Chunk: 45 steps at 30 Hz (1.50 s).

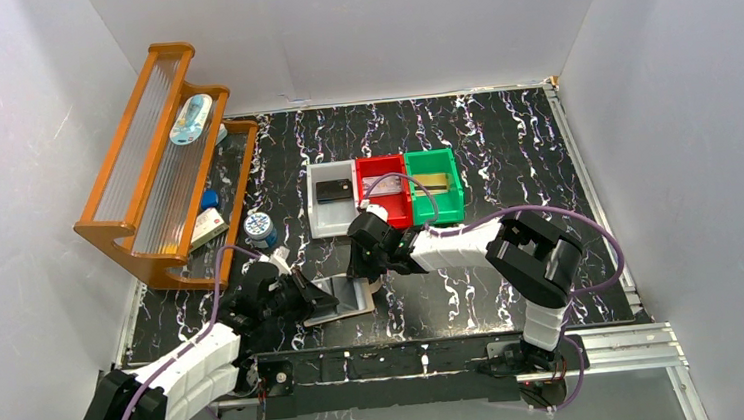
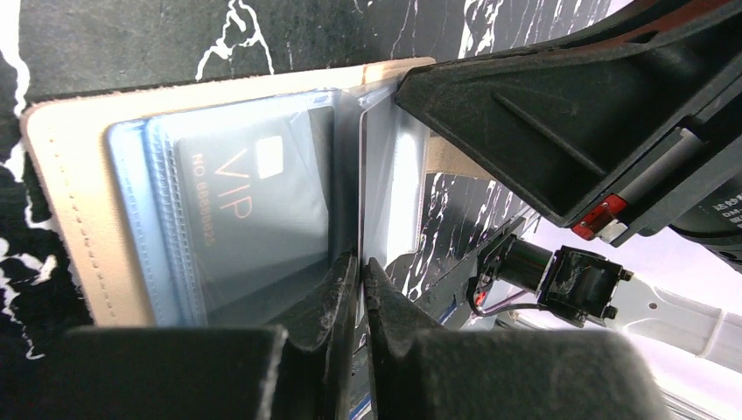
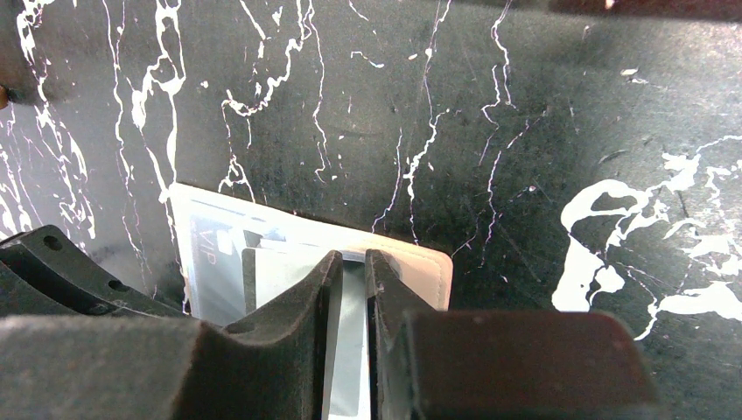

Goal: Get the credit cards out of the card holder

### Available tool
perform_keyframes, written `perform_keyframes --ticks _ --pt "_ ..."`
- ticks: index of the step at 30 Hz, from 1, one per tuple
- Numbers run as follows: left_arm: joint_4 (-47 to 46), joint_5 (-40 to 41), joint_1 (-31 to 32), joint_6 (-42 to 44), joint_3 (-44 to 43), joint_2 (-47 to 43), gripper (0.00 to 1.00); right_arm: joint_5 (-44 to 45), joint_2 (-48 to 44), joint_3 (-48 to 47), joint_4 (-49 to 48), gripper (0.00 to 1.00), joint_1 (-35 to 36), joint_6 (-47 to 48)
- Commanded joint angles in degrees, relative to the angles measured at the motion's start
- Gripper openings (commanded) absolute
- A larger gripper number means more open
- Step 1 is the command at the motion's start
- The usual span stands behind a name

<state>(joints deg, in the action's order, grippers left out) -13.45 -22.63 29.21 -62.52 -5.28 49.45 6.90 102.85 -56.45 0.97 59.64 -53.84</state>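
left gripper [image 2: 360,262] pinched shut on centre pocket leaf of tan leather-like bifold card holder [image 2: 61,219], lying open on black marbled table [image 1: 504,149] near front edge. right gripper [image 3: 352,262]: narrow gap, grey sheet [image 3: 350,367] inside, grip unclear.

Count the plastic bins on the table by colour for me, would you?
Grey bin: 1
Red bin: 1
Green bin: 1
Total: 3
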Motion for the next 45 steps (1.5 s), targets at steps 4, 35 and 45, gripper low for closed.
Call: perform_keyframes --ticks 4,35,45 --pt "0.6 -0.9 -0.6 0.6 0.4 0.1 0.16 1.2 4.7 3.7 9.8 0.25 0.2 1.3" --pt "10.1 6.8 -2.1 -0.6 0.1 -6.6 0.0 0.3 4.7 4.1 9.8 0.25 0.3 1.4" --pt "12.2 5.4 -2.2 4.0 -2.7 -3.3 0.0 -2.1 -2.2 -0.7 10.9 0.3 0.3 8.6"
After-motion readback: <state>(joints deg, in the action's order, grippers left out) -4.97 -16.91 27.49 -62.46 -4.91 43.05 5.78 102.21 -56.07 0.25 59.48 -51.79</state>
